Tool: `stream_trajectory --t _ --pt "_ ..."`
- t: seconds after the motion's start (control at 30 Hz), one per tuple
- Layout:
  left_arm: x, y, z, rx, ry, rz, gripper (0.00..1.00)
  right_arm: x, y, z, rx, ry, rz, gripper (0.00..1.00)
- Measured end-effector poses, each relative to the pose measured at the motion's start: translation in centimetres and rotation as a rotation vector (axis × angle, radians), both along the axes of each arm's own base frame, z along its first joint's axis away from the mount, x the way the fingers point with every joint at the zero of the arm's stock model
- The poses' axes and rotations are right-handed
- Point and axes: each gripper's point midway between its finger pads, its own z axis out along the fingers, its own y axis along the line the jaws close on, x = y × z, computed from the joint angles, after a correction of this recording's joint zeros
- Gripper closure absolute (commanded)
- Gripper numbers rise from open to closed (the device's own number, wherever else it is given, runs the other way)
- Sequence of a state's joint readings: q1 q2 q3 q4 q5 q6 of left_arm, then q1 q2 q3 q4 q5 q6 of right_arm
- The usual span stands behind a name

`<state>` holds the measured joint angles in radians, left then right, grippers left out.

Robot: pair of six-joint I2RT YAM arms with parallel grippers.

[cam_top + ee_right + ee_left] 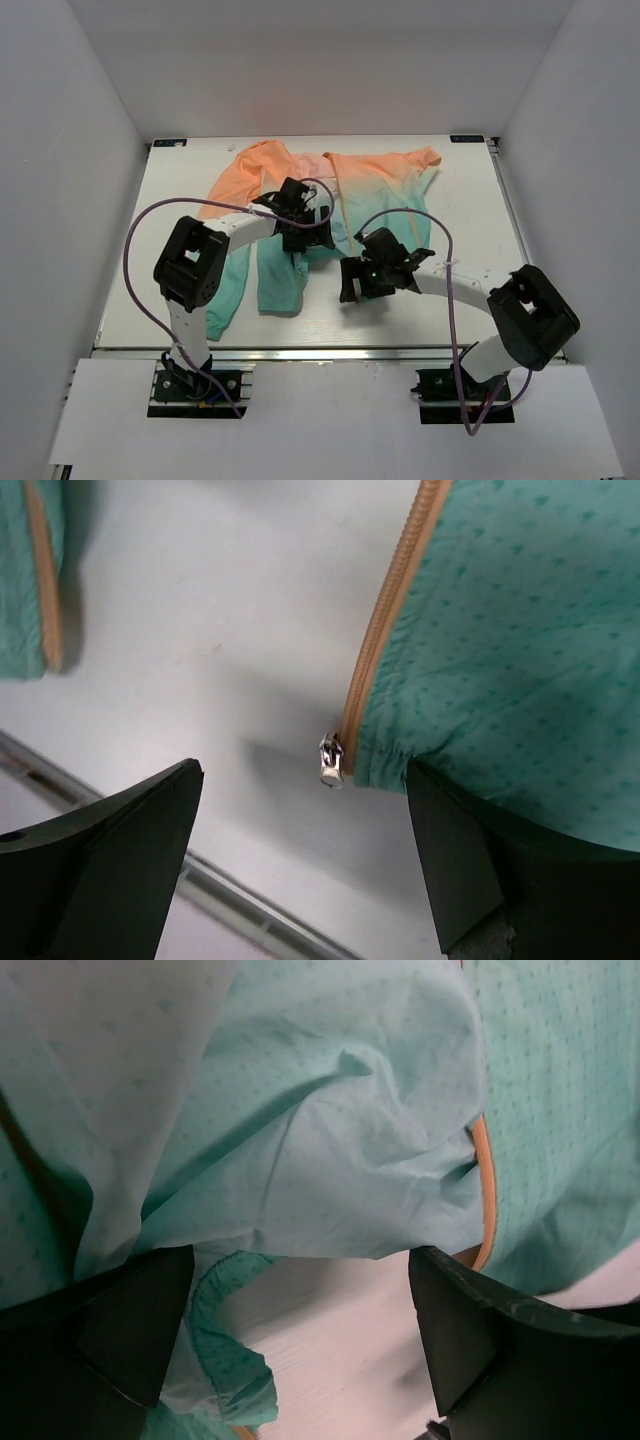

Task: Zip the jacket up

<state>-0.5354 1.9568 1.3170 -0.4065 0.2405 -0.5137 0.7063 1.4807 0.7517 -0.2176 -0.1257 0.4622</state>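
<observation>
The jacket lies open on the white table, orange end far from the arms. It is thin, soft and floppy, so it will likely bunch up and slide if pushed. The left gripper hangs wide open over a crumpled teal fold. The right gripper is wide open too, over the little silver zipper pull at the bottom of the orange zipper strip. That pull looks like the best spot to pinch.
</observation>
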Motion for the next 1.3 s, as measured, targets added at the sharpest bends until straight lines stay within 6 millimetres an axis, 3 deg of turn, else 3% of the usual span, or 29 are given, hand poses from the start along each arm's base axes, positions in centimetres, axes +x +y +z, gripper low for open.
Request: stream_trajectory --t 0.1,0.27,0.4,0.53,0.77,1.1,1.3 --pt "-0.4 1.0 -0.1 0.025 -0.005 0.007 0.02 -0.9 0.4 0.5 -0.015 0.003 0.001 0.15" --pt "-2.2 2.6 0.5 0.051 0.006 0.012 0.02 1.2 -1.4 3.1 -0.089 -0.09 -0.111 0.17" --pt "-2.5 2.8 2.5 0.033 -0.029 0.015 0.02 2.4 -2.7 4.4 -0.139 -0.152 -0.169 0.23" --pt "-2.6 2.8 4.8 0.004 -0.079 0.014 0.02 2.1 -3.7 3.8 -0.191 -0.141 -0.175 0.26" --pt "-3.8 3.7 7.3 -0.019 -0.127 0.017 0.02 1.3 -3.0 3.6 -0.197 -0.149 -0.116 0.32" --pt "-6.2 6.2 8.6 0.012 -0.144 0.076 0.02 0.8 -2.9 0.7 -0.259 -0.105 -0.089 0.32" --pt "-7.4 7.6 7.8 0.05 -0.12 0.115 0.02 0.7 -2.9 -1.0 -0.297 -0.082 -0.08 0.33"
